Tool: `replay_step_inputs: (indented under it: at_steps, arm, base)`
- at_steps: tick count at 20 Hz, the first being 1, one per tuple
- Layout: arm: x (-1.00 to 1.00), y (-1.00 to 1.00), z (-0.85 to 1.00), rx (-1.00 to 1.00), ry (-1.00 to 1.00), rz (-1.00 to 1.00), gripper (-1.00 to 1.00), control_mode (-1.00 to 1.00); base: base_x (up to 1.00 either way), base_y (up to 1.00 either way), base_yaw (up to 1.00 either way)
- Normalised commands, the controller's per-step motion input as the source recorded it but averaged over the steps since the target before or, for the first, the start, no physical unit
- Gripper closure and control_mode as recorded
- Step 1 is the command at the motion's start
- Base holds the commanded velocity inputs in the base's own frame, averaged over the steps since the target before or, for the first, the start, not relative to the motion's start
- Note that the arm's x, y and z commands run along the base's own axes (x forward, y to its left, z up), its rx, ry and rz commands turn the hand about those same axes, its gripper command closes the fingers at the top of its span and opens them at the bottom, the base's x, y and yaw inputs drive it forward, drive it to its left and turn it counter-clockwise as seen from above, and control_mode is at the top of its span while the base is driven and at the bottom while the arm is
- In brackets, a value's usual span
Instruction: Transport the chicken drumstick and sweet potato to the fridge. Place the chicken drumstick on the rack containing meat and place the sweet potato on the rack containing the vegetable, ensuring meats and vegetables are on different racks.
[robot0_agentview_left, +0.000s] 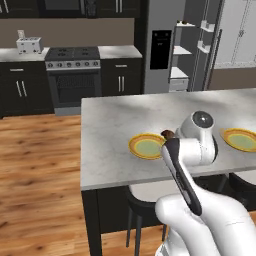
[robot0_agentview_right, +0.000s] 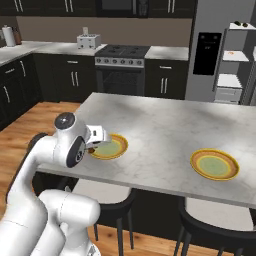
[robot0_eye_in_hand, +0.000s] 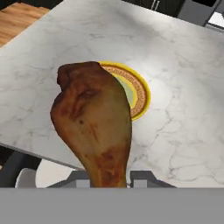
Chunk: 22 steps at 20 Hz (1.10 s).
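Observation:
In the hand view, my gripper (robot0_eye_in_hand: 109, 178) is shut on the thin end of the chicken drumstick (robot0_eye_in_hand: 94, 118). The orange-brown piece hangs above a yellow plate (robot0_eye_in_hand: 141, 94) on the marble island. From the left base view, the drumstick (robot0_agentview_left: 168, 134) peeks out beside my wrist over that plate (robot0_agentview_left: 145, 146). The right base view has the gripper (robot0_agentview_right: 93, 146) at the plate's (robot0_agentview_right: 111, 147) near-left rim. Across the room stands the grey fridge (robot0_agentview_left: 161, 30) with its right door open, showing white racks (robot0_agentview_left: 181, 50) (robot0_agentview_right: 235, 56). The sweet potato is out of view.
A second yellow plate (robot0_agentview_right: 214, 165) lies on the island's (robot0_agentview_right: 165, 125) right side. Dark stools (robot0_agentview_right: 112, 200) stand under the near edge. The stove (robot0_agentview_left: 73, 75) and dark cabinets line the back wall, with wood floor (robot0_agentview_left: 40, 165) between. Small dark items (robot0_agentview_right: 241, 23) sit on the fridge's top rack.

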Motion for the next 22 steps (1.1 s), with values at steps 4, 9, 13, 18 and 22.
replay_step_inputs:
  at_steps: [4,9,13,18,22]
  arm:
    - [-1.0,0.0,0.99,0.0,-0.41,-0.08,1.0,-1.0]
    - [-0.91,0.0,1.0,0.07,-0.13,-0.07,1.0,-1.0]
    - [-0.89,0.0,0.74,0.07,-0.04,-0.01,1.0,-1.0]
    - [-1.0,0.0,0.3,0.02,-0.28,0.0,1.0,-1.0]
    - [-1.0,0.0,0.5,0.03,-0.27,0.0,1.0,-1.0]
  base:
    - [0.0,0.0,0.0]
    - [0.0,0.0,0.0]
    - [0.0,0.0,0.0]
    - [0.0,0.0,0.0]
    - [0.0,0.0,0.0]
